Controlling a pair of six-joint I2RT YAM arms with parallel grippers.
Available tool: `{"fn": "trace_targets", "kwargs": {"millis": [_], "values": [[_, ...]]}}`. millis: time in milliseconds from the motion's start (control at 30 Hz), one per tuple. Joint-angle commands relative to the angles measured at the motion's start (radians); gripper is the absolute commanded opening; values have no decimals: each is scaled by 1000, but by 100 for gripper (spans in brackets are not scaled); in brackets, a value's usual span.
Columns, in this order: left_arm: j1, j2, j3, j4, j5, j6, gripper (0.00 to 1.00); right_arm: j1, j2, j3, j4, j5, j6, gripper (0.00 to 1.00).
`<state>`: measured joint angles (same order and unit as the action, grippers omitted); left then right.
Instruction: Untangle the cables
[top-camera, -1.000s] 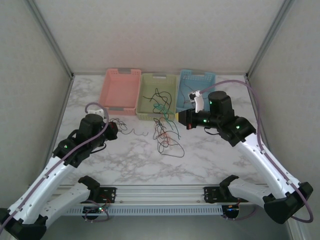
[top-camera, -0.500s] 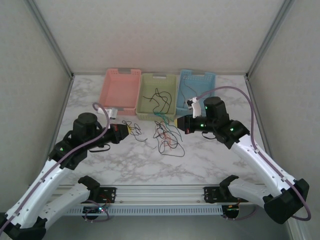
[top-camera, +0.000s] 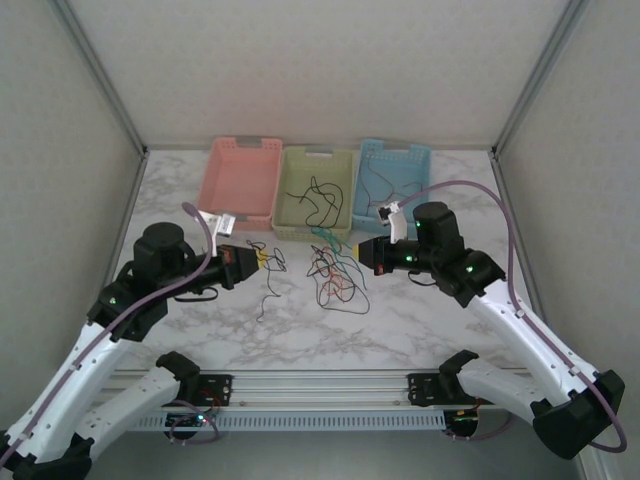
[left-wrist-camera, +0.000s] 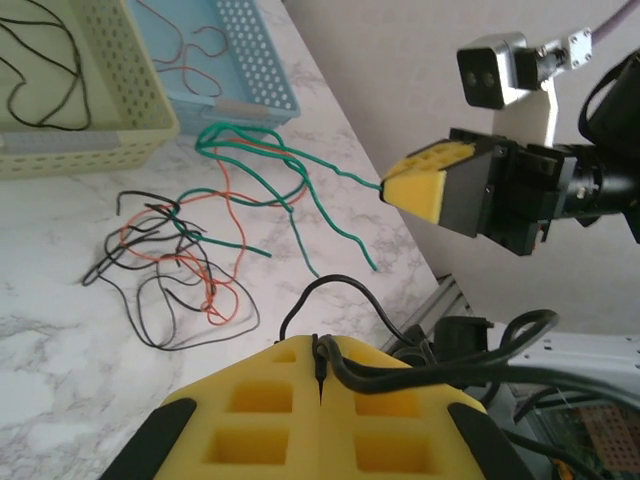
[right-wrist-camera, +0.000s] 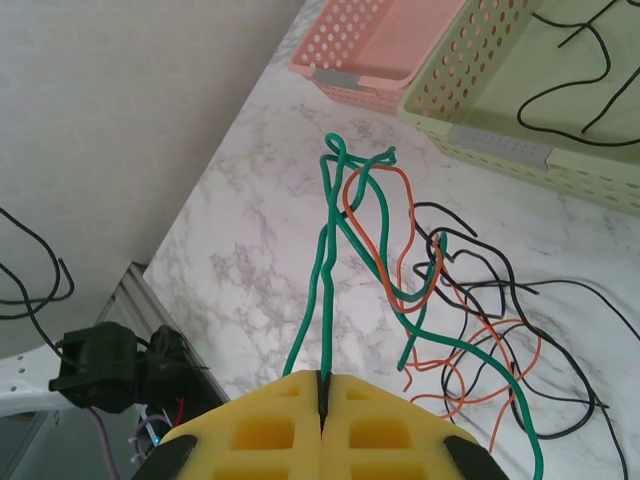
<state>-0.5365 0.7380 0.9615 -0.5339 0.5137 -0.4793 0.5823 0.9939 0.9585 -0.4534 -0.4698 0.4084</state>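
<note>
Right now your right gripper (right-wrist-camera: 323, 385) is clenched on the green cable (right-wrist-camera: 327, 270), with one strand entering the seam between its pads. From there the green cable runs straight away from the claw toward the yellow-green basket (right-wrist-camera: 480, 110). It bends in a tight loop just short of the basket's front wall and doubles back into the rest of the cables (right-wrist-camera: 470, 320), heaped mid-table (top-camera: 420, 310). So its long axis follows the claw's own pointing line, and the heap sits off to one side of that line.

Your left gripper (left-wrist-camera: 320, 385) is shut on a black cable (left-wrist-camera: 335, 279) that arches off the pads. From above, this cable trails toward the table's near edge; you cannot tell whether it joins the heap. The right arm is nearer to the heap.

The right wrist view gives you the crossing I judge matters most: an orange cable (right-wrist-camera: 405, 200) passes through the green loop. The top view gives you the spacing instead, with the heap between both claws.
</note>
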Motion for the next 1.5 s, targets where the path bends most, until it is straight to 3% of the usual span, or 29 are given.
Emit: {"fn": "trace_targets", "kwargs": {"millis": [0,233,433,500,633,700,733,1033,1233,1467], "values": [[6,18,18,-50,-61,28,0,-1,-7,-19,7,17,-4,0],[6,68,10,-97,-120,41,1,-2,-1,-38,-4,24,-13,0],[-22,217,2,-208,-285,43,1,-2,13,-50,4,32,-5,0],[-46,278,18,-250,-351,48,14,-2,20,-50,3,36,-5,0],[-53,313,27,-267,-378,50,26,-2,32,-51,-5,47,-7,0],[-53,311,26,-272,-392,48,50,-2,32,-53,-7,48,-8,0],[-53,310,27,-273,-394,48,57,-2,32,-54,-7,48,-7,0],[-54,277,13,-251,-377,18,64,-1,19,-41,-22,49,-7,0],[-88,202,-66,-25,-186,-44,63,0,-20,28,-5,-10,38,0],[-204,219,-38,130,-135,21,75,-1,-17,191,-5,-55,140,0]]}}
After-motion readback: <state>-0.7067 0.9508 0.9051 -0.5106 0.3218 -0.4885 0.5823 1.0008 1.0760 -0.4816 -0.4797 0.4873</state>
